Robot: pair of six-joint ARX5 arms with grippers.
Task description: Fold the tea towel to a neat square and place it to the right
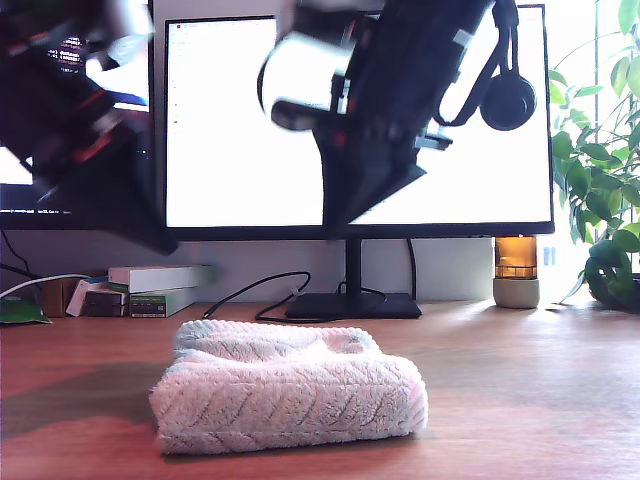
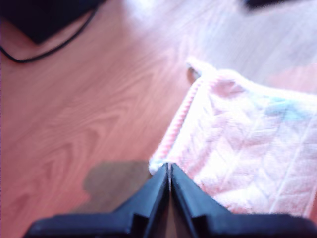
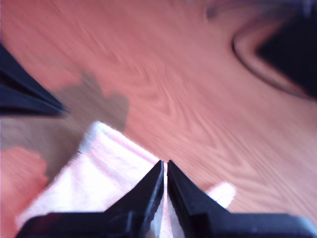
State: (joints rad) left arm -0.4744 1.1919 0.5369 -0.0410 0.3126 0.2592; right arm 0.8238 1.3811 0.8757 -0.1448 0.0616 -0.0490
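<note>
Both grippers clenched on nothing: my first gripper has jaws pressed together above the tea towel's corded edge, my second gripper likewise above a towel corner. Towel lies folded (bulky, layered) on the wooden desk, lower centre of the exterior view. Behind it, a monitor.

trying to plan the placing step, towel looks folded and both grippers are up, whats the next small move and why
Probably lower one gripper to the tea towel for a grasp. It lies folded on the desk, near the middle of the exterior view. My first gripper and my second gripper hang above it, jaws shut on nothing.
</note>
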